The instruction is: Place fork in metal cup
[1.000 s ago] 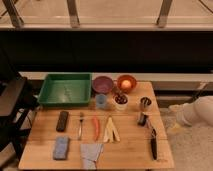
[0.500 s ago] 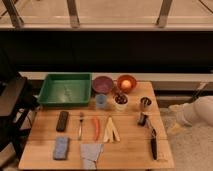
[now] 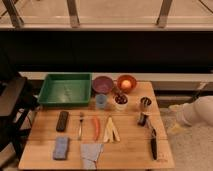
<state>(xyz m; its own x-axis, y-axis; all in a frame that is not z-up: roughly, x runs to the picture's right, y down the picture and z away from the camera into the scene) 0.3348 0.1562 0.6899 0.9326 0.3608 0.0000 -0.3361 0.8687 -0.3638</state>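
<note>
Gripper (image 3: pixel 177 110) sits at the tip of the white arm (image 3: pixel 199 112) at the frame's right edge, just off the right side of the wooden table (image 3: pixel 131 154). It is partly open, and nothing appears to be held in it. Compared with the last second, arm and tabletop look unchanged, so the task has apparently not begun.

The fork (image 3: pixel 80 125) lies flat in the left-centre of the table, between a black rectangular object (image 3: pixel 62 120) and the orange carrot (image 3: pixel 96 128), apart from both. The metal cup (image 3: pixel 145 104) stands upright near the right side, above the black-handled utensil (image 3: pixel 153 143) and right of the white cup (image 3: pixel 120 102). The likely next step is a reach across the table to the fork, well away from the arm.
</note>
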